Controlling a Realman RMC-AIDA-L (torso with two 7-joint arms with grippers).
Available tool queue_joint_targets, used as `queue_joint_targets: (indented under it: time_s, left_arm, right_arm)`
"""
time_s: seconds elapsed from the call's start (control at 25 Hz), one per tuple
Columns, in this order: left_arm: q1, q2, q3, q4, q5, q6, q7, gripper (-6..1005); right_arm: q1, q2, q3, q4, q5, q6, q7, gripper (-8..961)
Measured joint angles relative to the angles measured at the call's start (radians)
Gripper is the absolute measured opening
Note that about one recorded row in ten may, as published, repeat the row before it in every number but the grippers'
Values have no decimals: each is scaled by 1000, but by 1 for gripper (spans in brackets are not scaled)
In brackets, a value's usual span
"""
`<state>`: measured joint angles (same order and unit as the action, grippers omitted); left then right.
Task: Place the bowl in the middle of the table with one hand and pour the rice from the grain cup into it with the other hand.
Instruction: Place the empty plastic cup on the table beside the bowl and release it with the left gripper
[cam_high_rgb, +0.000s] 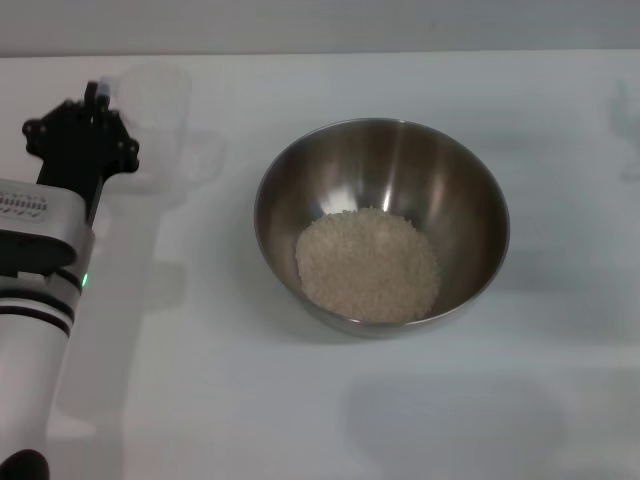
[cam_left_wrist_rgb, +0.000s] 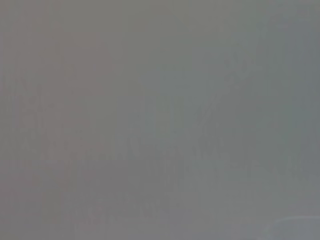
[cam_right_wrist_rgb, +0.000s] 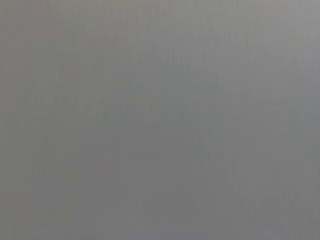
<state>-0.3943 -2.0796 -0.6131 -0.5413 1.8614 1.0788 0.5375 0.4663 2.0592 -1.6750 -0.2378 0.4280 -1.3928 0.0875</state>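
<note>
A plain white table (cam_high_rgb: 320, 420) fills the view. The steel bowl (cam_high_rgb: 381, 226) sits near its middle, rice (cam_high_rgb: 367, 264) heaped inside. The clear cup (cam_high_rgb: 153, 110) is at far left, by the left gripper (cam_high_rgb: 88, 115), whose grip cannot be told. The right gripper is unseen.

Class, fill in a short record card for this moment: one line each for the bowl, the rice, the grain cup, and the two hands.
bowl: steel bowl near the middle of the table
rice: pale heap inside the bowl
grain cup: clear cup upright at the far left, looks empty
left hand: black hand at the cup; grip cannot be judged
right hand: not in view
</note>
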Motion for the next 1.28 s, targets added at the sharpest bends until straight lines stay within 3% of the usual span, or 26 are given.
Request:
queue_joint_targets:
  time_s: [0.48, 1.0, 1.28]
  left_arm:
    - [-14, 0, -2, 78, -25, -149, -192, 105]
    - [-12, 0, 6, 79, -21, -180, -248, 116]
    - [-3, 8, 8, 95, -16, -185, -358, 121]
  right_arm:
    - [2, 1, 0, 0, -3, 0, 0, 401]
    - [6, 1, 0, 4, -3, 2, 0, 401]
    - [6, -1, 0, 5, -2, 2, 0, 401]
